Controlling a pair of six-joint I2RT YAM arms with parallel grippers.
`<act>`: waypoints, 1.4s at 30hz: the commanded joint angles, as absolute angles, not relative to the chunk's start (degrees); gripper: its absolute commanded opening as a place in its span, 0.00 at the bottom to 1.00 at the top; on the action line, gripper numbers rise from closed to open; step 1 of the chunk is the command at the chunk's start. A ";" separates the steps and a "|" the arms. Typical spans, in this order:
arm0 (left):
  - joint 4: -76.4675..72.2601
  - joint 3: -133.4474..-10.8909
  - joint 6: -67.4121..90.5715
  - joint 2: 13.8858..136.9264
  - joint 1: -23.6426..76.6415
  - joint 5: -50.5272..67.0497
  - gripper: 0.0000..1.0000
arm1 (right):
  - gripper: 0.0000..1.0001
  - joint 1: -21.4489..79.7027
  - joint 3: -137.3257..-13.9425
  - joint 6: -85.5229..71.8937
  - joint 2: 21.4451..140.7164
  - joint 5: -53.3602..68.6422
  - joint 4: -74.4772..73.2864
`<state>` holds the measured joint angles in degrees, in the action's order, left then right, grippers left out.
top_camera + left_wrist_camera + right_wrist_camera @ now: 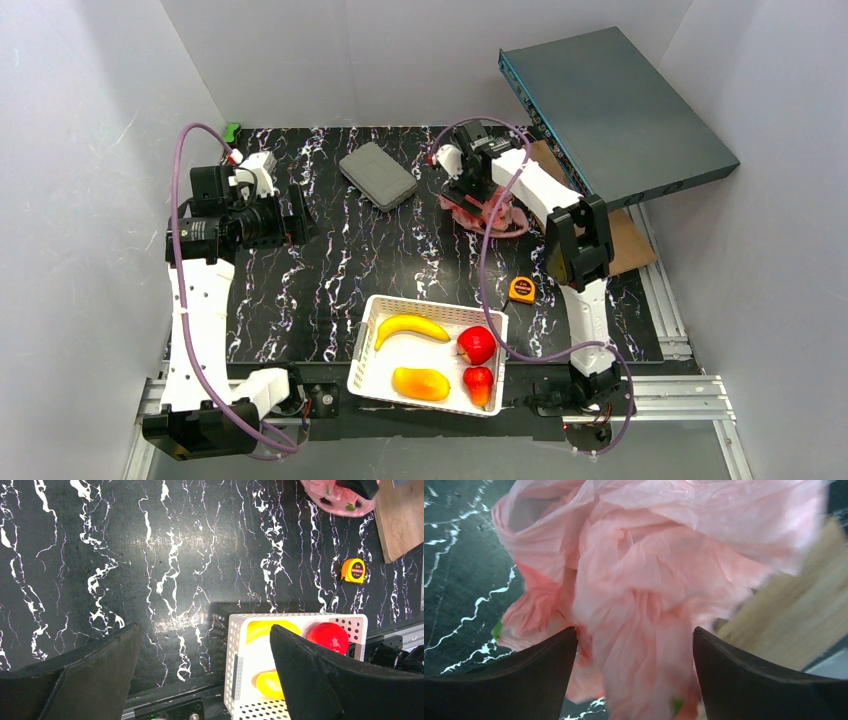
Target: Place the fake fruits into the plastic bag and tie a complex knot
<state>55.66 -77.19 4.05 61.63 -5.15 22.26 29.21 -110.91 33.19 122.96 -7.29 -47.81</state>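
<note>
The pink plastic bag (497,216) lies crumpled at the back of the table, right of centre. My right gripper (470,193) is down over it, open, with a fold of the bag (649,570) between its spread fingers (524,675). No knot shows. The banana (410,327), mango (420,383), red apple (477,344) and small red pointed fruit (479,382) lie in the white lattice basket (366,345) at the front. My left gripper (292,215) is open and empty above the left of the table; in its view (204,630) the basket (235,645) shows below it.
A yellow-orange tape measure (521,290) lies right of the basket. A grey flat case (377,175) sits at the back centre. A dark teal flat box (615,95) leans over the back right, above a brown board (628,240).
</note>
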 commanded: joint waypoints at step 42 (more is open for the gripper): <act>12.50 -60.48 24.52 58.72 3.03 60.11 0.00 | 0.05 37.24 -88.47 14.26 75.23 34.42 -32.82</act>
<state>10.07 -61.30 26.76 63.92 8.08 57.19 40.14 -91.07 12.16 79.55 37.26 -30.26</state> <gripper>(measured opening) 0.017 0.050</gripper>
